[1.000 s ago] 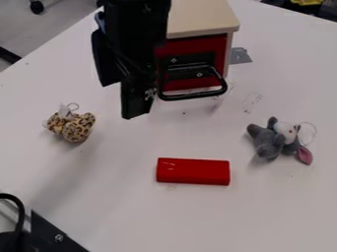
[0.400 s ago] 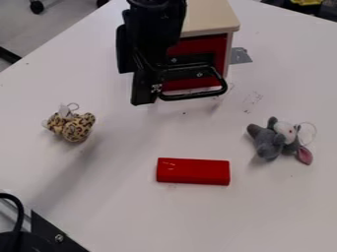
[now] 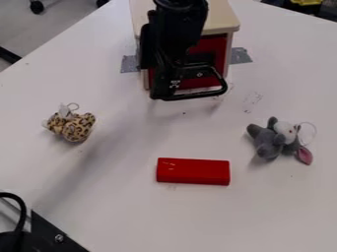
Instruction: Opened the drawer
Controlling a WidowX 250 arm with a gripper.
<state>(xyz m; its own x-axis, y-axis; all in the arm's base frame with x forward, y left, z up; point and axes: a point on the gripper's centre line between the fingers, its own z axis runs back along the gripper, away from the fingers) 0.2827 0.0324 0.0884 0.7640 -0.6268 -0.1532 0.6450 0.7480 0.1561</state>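
Fingers stand apart, one at the black handle of the drawer.

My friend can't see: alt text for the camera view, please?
A black robot hand hangs at the left end of the handle on a red drawer. On the white table lie a red block, a spotted plush toy and a gray plush toy.

High camera, slanting downward

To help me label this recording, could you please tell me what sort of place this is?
Probably a robotics lab or workshop: a black robot arm, a small drawer box and plush toys share a white table.
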